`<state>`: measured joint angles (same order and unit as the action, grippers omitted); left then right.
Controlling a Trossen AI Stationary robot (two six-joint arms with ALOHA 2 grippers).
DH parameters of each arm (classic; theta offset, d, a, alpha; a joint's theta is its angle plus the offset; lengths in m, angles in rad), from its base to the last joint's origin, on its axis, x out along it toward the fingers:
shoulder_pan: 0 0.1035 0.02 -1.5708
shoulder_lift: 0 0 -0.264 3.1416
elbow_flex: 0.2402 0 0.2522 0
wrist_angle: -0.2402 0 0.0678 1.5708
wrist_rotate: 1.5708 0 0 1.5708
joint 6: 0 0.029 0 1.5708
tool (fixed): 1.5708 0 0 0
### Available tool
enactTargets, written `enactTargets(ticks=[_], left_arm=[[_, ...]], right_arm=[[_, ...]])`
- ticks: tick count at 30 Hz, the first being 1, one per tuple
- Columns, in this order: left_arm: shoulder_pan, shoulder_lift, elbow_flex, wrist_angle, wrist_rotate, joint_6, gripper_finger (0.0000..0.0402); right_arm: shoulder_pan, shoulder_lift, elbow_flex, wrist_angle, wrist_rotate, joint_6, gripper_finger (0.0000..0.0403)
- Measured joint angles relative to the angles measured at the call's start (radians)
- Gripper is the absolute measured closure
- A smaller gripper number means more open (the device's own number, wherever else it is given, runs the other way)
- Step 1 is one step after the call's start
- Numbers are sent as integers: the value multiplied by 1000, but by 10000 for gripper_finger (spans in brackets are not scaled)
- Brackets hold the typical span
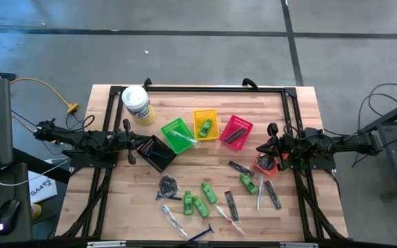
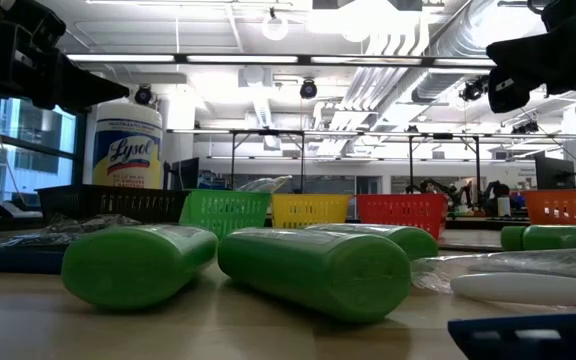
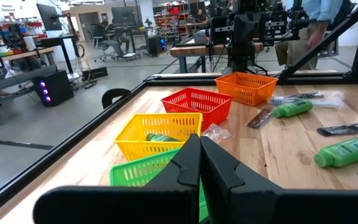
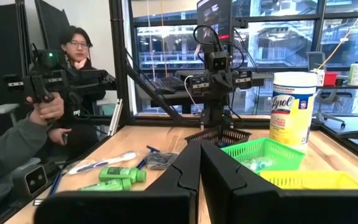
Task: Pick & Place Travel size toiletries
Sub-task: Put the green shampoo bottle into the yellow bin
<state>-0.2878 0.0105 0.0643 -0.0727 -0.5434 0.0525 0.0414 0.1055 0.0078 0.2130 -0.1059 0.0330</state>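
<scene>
Both arms parked at the counter (image 1: 205,172) edges. Left gripper (image 1: 131,142) at 9 o'clock, right gripper (image 1: 271,148) at 3 o'clock, jaws closed, empty. Toiletries loose toward 6 o'clock: green bottles (image 1: 200,200), combs (image 1: 271,193), razor (image 1: 200,234). Next, likely: open jaws first, descend square across one bottle's width, clear of neighbours.

Bare wood (image 1: 205,155) between the baskets (image 1: 205,124) and scattered toiletries (image 1: 209,193).
</scene>
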Motion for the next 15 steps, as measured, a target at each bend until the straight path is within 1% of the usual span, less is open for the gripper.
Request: enactTargets(ticks=[9,15], left_arm=[[0,0,-2,10,0,19,402],[0,0,-2,11,0,-6,402]], right_arm=[[0,0,0,-30,2,18,399],[0,0,-1,-31,2,27,399]])
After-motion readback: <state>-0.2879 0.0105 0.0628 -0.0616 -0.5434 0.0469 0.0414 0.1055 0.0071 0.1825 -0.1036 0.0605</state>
